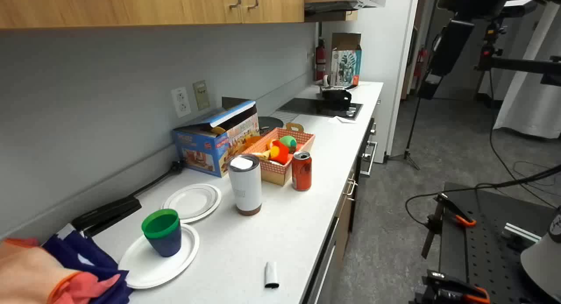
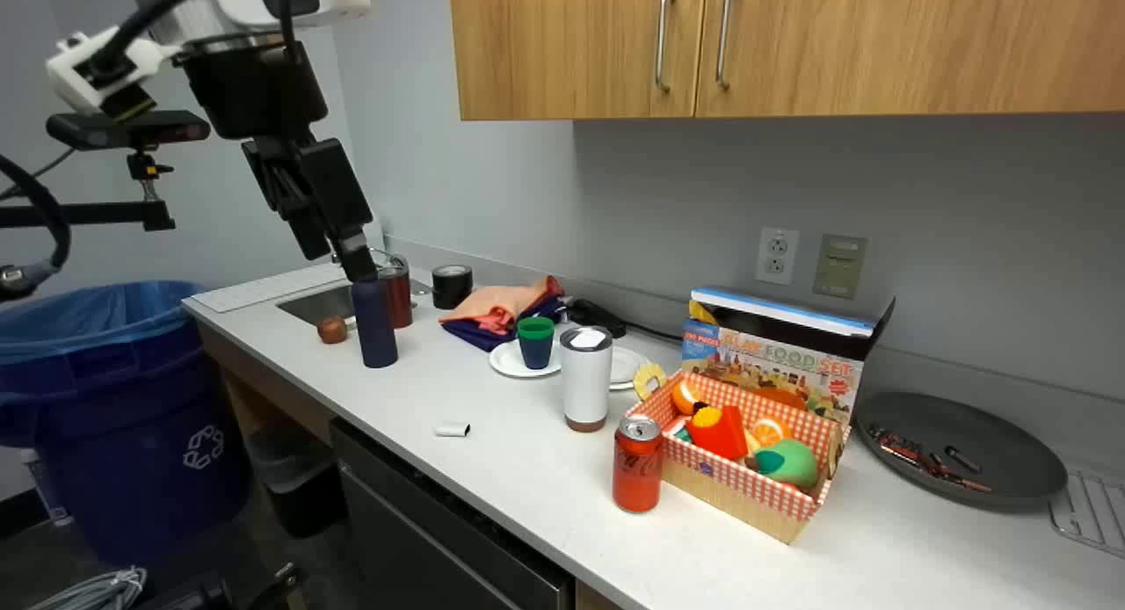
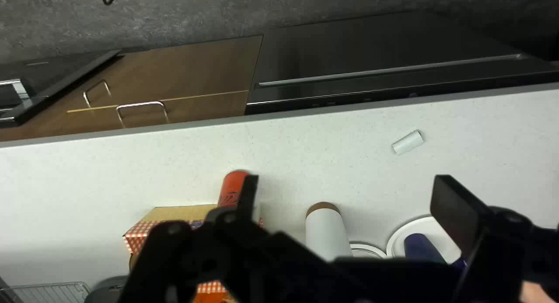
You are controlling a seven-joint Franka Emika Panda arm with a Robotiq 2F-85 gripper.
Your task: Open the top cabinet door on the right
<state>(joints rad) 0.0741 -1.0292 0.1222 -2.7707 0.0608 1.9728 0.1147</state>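
Wood grain, light brown and streaky, runs over the top cabinet door (image 2: 914, 47), a flat closed panel with a bent silver handle (image 2: 724, 34) near its lower edge; in both exterior views it hangs on the wall (image 2: 967, 214), higher than the gingham box (image 2: 738, 504). A matching door (image 2: 576, 47) lies flush beside it. The box, red-and-white checks above a tan band, sits on a pale, finely speckled countertop (image 3: 314, 163) and holds rounded toy foods (image 2: 791, 462). Just beside it stands a red can (image 2: 637, 478), a smooth cylinder with a metal top; near the box is an upright white tumbler (image 2: 586, 381), tapered, its base brown. Between the box and the wall a printed carton (image 2: 773, 364) has its cardboard flaps raised, and a shallow, round, dark pan (image 2: 1019, 461) lies on the box's far side from the tumbler. On the tumbler's side of the box, farther out, are round white plates (image 1: 144, 271), stacked cups (image 1: 168, 242) with a green rim on top, a rumpled cloth (image 2: 505, 307) and a small hollow white tube (image 3: 407, 142). The robot arm (image 2: 259, 87), black at its lower end, hangs well apart from the box in both exterior views; in the wrist view the jaws, blocky and dark, are spread wide, and one of them hides part of the box there.
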